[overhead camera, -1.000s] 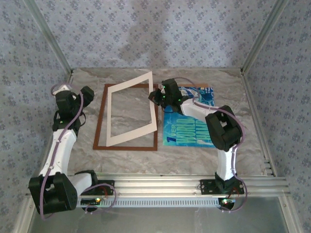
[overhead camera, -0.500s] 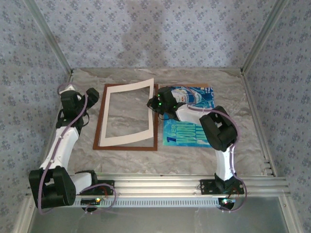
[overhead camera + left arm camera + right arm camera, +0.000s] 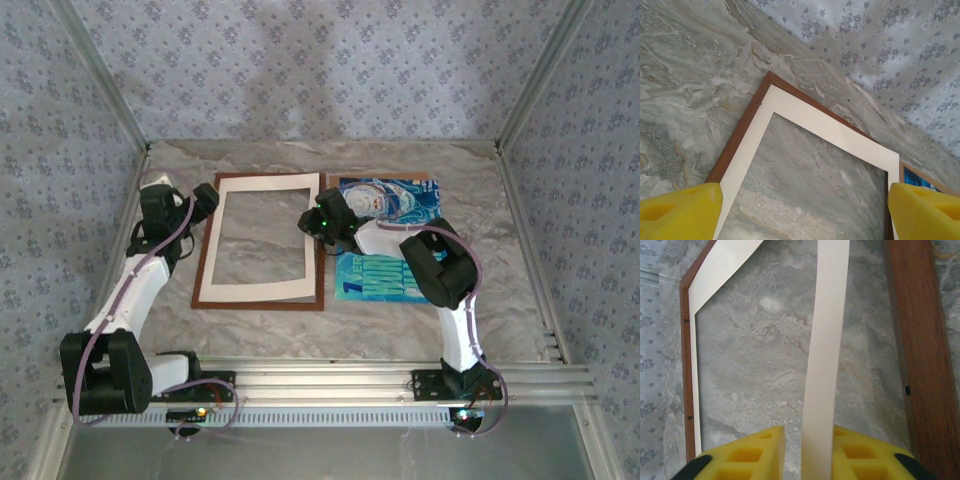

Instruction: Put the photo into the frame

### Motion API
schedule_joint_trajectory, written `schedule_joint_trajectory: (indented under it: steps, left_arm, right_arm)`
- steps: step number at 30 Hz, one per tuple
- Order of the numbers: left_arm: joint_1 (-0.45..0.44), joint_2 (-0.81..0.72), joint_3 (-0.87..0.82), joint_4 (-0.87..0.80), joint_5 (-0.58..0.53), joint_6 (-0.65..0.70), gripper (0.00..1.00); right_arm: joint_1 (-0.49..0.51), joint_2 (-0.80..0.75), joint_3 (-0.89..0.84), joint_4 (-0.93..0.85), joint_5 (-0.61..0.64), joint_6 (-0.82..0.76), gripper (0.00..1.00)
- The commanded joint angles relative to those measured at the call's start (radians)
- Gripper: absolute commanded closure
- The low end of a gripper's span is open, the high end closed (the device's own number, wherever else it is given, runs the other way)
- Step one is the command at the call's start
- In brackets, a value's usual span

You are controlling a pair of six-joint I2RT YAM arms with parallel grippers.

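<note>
Photo (image 3: 415, 205), lying just right of the frame (image 3: 260, 303): large pale lettering across its near half. A "1" is legible at the frame-side near corner. The remainder is blurred and partly hidden.

The frame (image 3: 920, 340) is reddish wood, its mat (image 3: 827, 340) matt white card

Top overhead, far; wrists close, sharing frame (image 3: 260, 303).

grey marbled tabletop (image 3: 400, 330), blue floral-patterned walls (image 3: 300, 70), aluminium rails (image 3: 330, 375) at near edge.
</note>
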Motion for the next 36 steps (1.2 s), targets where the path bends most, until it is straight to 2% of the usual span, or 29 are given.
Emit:
schedule_joint_trajectory:
  steps: [1,3,9,18,25,28,32,36]
  left_arm:
    - [-0.013,0.009,0.028,0.037,0.031,0.031,0.12]
    - [-0.022,0.012,0.025,0.046,0.040,0.036,0.10]
    - [-0.053,0.034,0.031,0.057,0.058,0.059,0.08]
    - [-0.099,0.071,0.042,0.058,0.064,0.084,0.06]
    - [-0.193,0.136,0.056,0.064,0.058,0.092,0.06]
    - [-0.276,0.186,0.079,0.061,0.042,0.086,0.07]
    - [-0.426,0.325,0.182,0.005,0.032,0.095,0.07]
    - [-0.545,0.479,0.305,-0.049,0.028,0.111,0.09]
  right_arm:
    - [0.007,0.010,0.045,-0.085,0.025,-0.081,0.65]
    - [0.007,0.005,0.056,-0.129,0.032,-0.124,0.56]
    - [0.007,-0.006,0.081,-0.213,0.033,-0.213,0.39]
    - [-0.014,-0.061,0.082,-0.300,0.007,-0.335,0.34]
    - [-0.070,-0.188,-0.001,-0.350,-0.015,-0.440,0.30]
    - [-0.146,-0.265,-0.064,-0.391,0.015,-0.492,0.24]
    - [-0.341,-0.340,-0.150,-0.493,0.045,-0.593,0.13]
    - [-0.536,-0.379,-0.202,-0.550,0.079,-0.668,0.07]
